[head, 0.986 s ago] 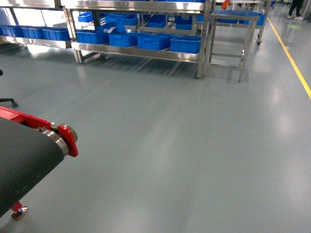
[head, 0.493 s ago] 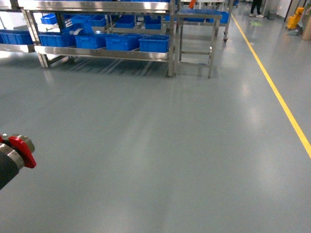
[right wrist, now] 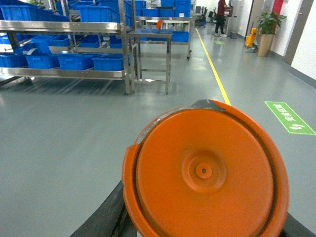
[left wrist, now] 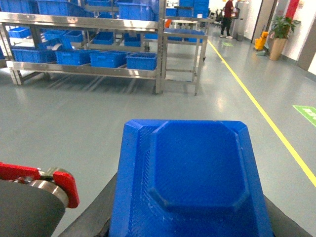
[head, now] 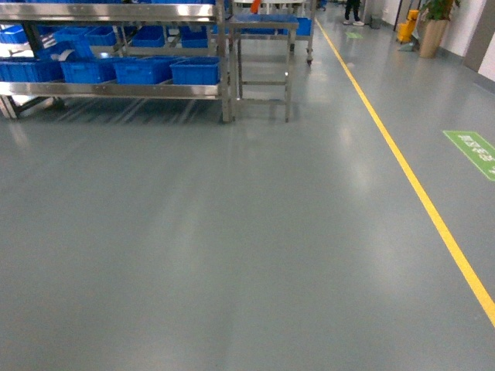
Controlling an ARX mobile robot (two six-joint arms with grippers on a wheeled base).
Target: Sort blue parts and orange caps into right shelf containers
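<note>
A blue part (left wrist: 190,173), blocky with a raised octagonal face, fills the lower left wrist view; my left gripper (left wrist: 190,224) is shut on it, dark fingers (left wrist: 96,215) showing at its sides. A round orange cap (right wrist: 205,173) fills the lower right wrist view, with my right gripper (right wrist: 202,224) shut on it. The steel shelf (head: 116,90) stands far off at the head view's top left, holding blue containers (head: 195,71) on its low level. Neither gripper shows in the head view.
A small steel stand (head: 263,46) sits right of the shelf. A yellow floor line (head: 410,185) runs along the right, with a green floor sign (head: 473,151) beyond it. A red-framed conveyor end (left wrist: 61,182) is close at the left. A person (left wrist: 228,17) stands far down the aisle.
The head view has swung to the right: the shelf slid toward the left edge, the red conveyor end left the view, and the yellow line moved toward the middle.
</note>
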